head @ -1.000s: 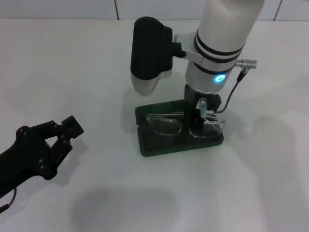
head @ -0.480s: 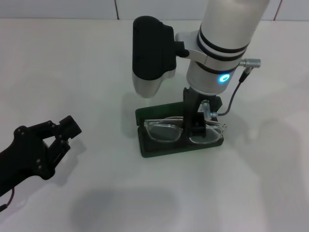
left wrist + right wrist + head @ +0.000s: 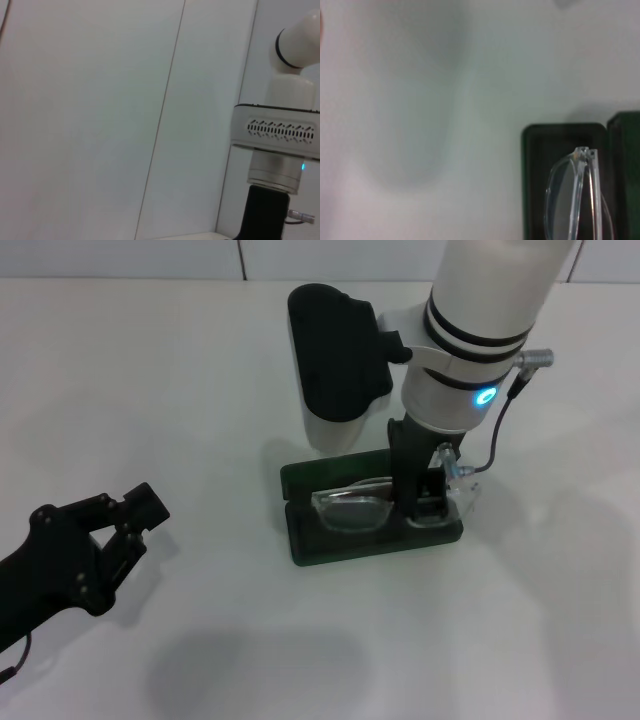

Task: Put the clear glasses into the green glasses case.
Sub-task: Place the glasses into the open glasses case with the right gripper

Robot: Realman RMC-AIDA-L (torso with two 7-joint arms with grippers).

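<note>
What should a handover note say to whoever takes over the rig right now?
Right claw: down over the open green glasses case, at the bridge of the clear glasses; whether it grips them cannot be told.
Left claw: parked above the table at the robot's left, away from the case, fingers nearly closed.
Glasses: over the case's tray, lenses along its length; the right wrist view shows one lens end above the dark lining.
Done: glasses brought to the case.
Left: confirm they are seated, release, lift the right arm clear.
</note>
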